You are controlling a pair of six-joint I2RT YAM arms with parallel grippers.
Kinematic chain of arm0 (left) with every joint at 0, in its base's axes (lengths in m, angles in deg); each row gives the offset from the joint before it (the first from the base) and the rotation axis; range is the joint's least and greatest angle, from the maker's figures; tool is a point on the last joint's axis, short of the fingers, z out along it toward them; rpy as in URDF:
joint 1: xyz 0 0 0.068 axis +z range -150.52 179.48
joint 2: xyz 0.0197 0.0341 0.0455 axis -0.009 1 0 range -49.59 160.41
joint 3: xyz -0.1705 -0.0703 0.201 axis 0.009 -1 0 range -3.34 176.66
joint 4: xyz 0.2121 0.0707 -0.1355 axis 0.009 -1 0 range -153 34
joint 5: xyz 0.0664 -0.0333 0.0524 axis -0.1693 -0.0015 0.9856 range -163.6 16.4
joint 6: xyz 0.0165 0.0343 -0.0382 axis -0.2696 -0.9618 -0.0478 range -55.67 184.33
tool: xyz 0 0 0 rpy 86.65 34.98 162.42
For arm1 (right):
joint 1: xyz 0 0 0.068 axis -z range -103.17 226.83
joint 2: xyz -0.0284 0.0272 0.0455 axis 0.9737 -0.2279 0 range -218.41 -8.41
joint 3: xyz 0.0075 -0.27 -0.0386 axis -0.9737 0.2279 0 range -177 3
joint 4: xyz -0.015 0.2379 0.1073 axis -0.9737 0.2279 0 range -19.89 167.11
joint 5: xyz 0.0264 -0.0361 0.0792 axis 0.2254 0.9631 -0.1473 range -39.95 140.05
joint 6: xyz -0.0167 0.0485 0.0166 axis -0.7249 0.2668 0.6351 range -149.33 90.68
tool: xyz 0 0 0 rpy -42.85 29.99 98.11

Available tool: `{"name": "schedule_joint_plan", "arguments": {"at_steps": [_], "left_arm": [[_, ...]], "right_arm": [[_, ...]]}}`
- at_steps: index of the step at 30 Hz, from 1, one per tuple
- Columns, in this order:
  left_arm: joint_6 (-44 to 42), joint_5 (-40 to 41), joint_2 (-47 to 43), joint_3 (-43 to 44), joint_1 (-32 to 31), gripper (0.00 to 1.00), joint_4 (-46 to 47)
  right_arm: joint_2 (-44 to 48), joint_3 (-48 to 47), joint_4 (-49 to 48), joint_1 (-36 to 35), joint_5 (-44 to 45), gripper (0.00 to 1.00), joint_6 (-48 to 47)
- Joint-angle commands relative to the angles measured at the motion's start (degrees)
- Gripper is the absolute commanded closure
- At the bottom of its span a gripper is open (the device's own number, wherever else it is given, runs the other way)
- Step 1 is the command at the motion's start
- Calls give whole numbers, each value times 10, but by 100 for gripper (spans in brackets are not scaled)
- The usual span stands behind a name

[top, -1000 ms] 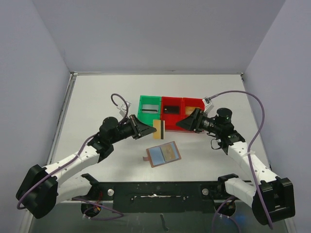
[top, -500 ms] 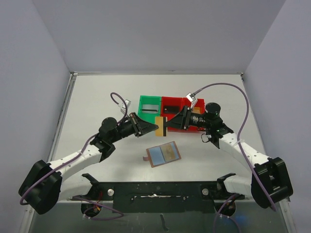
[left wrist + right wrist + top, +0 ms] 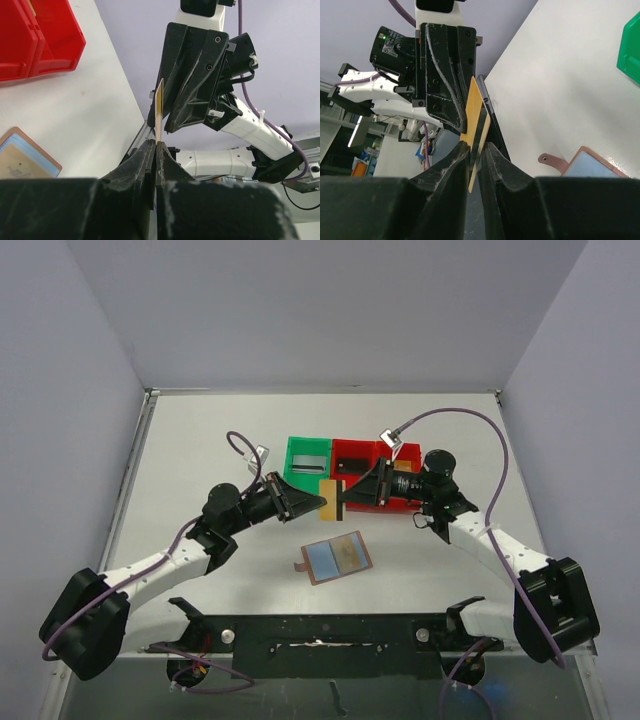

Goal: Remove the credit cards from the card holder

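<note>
A gold credit card [image 3: 330, 498] with a dark stripe hangs in the air between both arms. My left gripper [image 3: 318, 503] is shut on its left edge, and the left wrist view shows the card [image 3: 159, 107] standing edge-on out of the pinched tips [image 3: 155, 145]. From the right, my right gripper [image 3: 345, 497] has its fingers on either side of the card [image 3: 476, 120], with a narrow gap still showing between them [image 3: 477, 147]. The card holder [image 3: 338, 558] lies open and flat on the table below, light blue lining up.
A green bin [image 3: 307, 458] with a silvery card and two red bins [image 3: 355, 462] [image 3: 398, 455], one with a dark card, stand just behind the grippers. Grey walls close in the table on three sides.
My right arm swung left from the red bins to the card, and its fingers narrowed around the card's right end. The left gripper lifted the card slightly and kept its hold.
</note>
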Motion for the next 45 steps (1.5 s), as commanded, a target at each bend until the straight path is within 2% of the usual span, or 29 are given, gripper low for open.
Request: {"name": "schedule_joint_plan", "arguments": {"at_steps": [1, 3, 5, 8, 9, 11, 12, 13, 14, 15, 19, 23, 26, 29, 31, 37, 42, 45], "left_arm": [[5, -9, 7, 6, 2, 100, 54], [7, -10, 8, 5, 2, 100, 58], [8, -10, 8, 4, 2, 100, 59], [9, -10, 3, 3, 2, 100, 51], [5, -8, -2, 3, 2, 92, 40], [-17, 1, -14, 14, 2, 67, -12], [-34, 13, -25, 22, 2, 52, -53], [-48, 27, -35, 29, 2, 43, -109], [-59, 41, -48, 36, 2, 35, -145], [-68, 57, -58, 38, 3, 32, -178], [-91, 103, -93, 46, 7, 31, -268], [-115, 109, -92, 60, 8, 30, -326], [-126, 100, -88, 65, 7, 29, -343], [-133, 96, -88, 66, 7, 29, -356], [-138, 97, -90, 69, 8, 28, -371], [-153, 102, -101, 70, 8, 28, -406], [-159, 101, -107, 69, 8, 28, -422], [-159, 98, -108, 68, 8, 28, -426]], "right_arm": [[0, -16, -54, -2, -37, 83, 13], [1, -15, -59, -2, -38, 88, 15], [2, -14, -59, -1, -38, 98, 16], [9, -13, -40, 12, -31, 100, 0], [14, -15, -21, 22, -26, 100, -14], [29, -22, 30, 47, -12, 100, -47], [39, -29, 61, 60, -3, 100, -67], [48, -39, 95, 71, 8, 100, -94], [61, -50, 150, 79, 27, 100, -130], [69, -66, 201, 82, 55, 100, -170], [90, -125, 371, 81, 253, 100, -354], [124, -120, 391, 68, 427, 100, -477], [147, -93, 365, 36, 489, 100, -608], [137, -95, 388, -12, 533, 100, -737], [117, -106, 409, -28, 579, 100, -773], [89, -96, 398, -21, 562, 100, -848], [68, -88, 391, 33, 476, 100, -862], [45, -96, 402, 50, 468, 100, -892]]}}
